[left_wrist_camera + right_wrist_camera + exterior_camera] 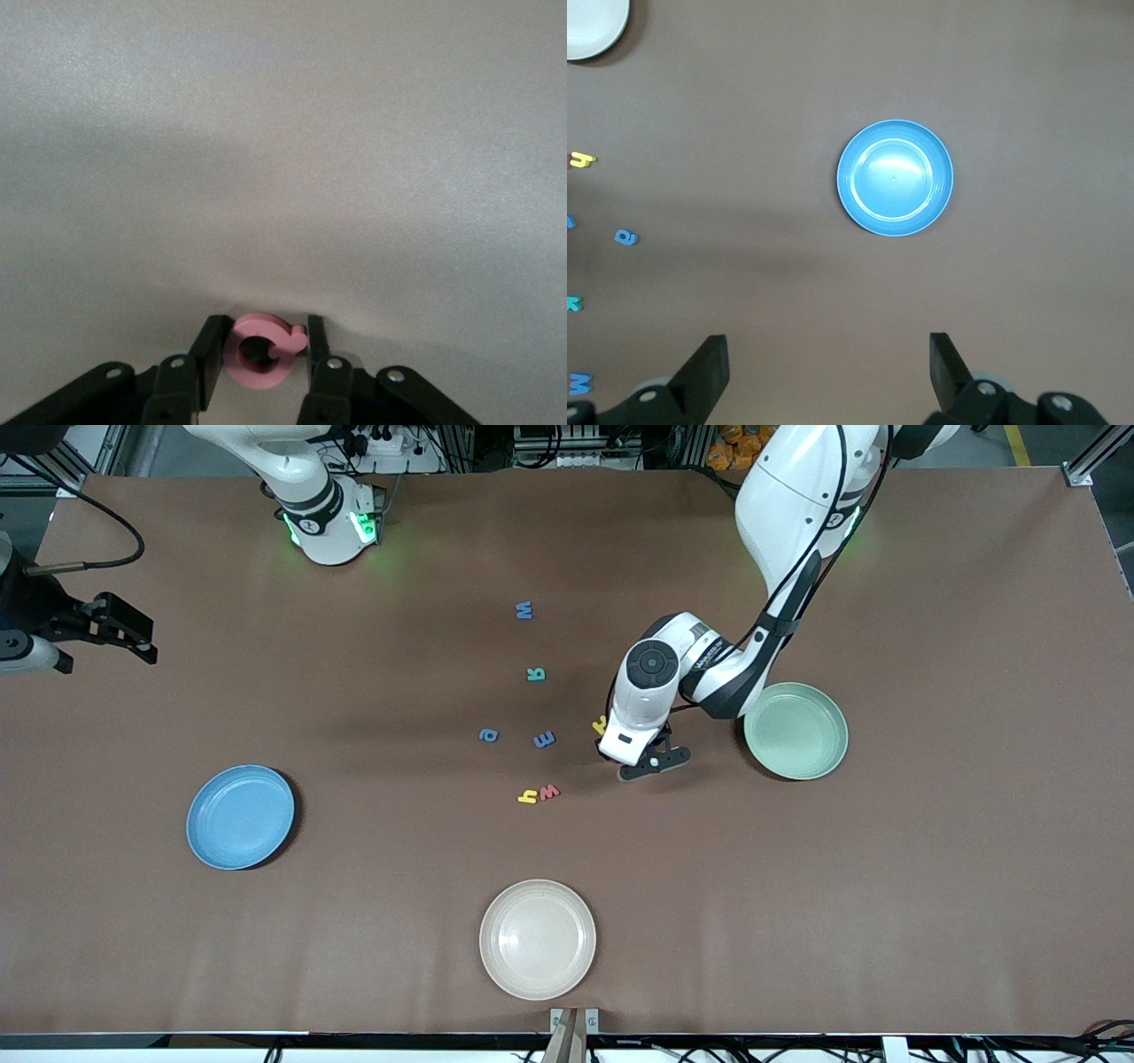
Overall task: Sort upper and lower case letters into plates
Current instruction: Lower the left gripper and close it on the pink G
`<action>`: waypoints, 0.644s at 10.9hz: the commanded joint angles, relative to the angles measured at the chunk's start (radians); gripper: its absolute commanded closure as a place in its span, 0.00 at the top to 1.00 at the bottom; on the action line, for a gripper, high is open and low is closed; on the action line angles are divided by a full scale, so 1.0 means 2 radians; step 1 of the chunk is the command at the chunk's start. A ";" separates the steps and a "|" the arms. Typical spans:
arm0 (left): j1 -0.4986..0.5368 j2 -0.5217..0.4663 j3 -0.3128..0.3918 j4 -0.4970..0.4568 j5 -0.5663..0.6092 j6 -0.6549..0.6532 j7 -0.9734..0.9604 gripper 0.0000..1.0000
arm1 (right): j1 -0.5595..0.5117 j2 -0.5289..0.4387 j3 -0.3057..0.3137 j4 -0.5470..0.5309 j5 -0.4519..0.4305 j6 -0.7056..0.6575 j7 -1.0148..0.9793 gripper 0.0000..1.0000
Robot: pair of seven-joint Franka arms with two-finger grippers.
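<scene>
Left gripper (pixel 262 347) down at the table, fingers pinching a small pink foam letter with a round loop (pixel 259 351), flat between the pads; letter case unclear; pale mint green round plate (pixel 796 731) just beside it, toward the left arm's end; blue round plate (pixel 240 816) well apart, nearer the right arm; right gripper (pixel 828 372) waits, spread wide, over the blue plate's end of the table; loose letters read M, K, a, E, h, w; no brand legible.

3 plates (pixel 239 816); 8 foam letters (pixel 524 609), incl. 1 pink (pixel 260 351).
</scene>
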 commanded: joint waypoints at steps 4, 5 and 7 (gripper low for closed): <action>0.043 0.001 -0.009 0.021 0.010 -0.070 0.081 0.39 | 0.009 -0.003 -0.002 -0.007 0.003 0.007 -0.004 1.00; 0.065 -0.008 -0.023 0.024 0.010 -0.097 0.108 0.39 | 0.009 -0.003 -0.002 -0.007 0.003 0.007 -0.004 1.00; 0.108 -0.027 -0.045 0.023 0.010 -0.139 0.154 0.39 | 0.009 -0.003 -0.002 -0.007 0.002 0.008 -0.004 1.00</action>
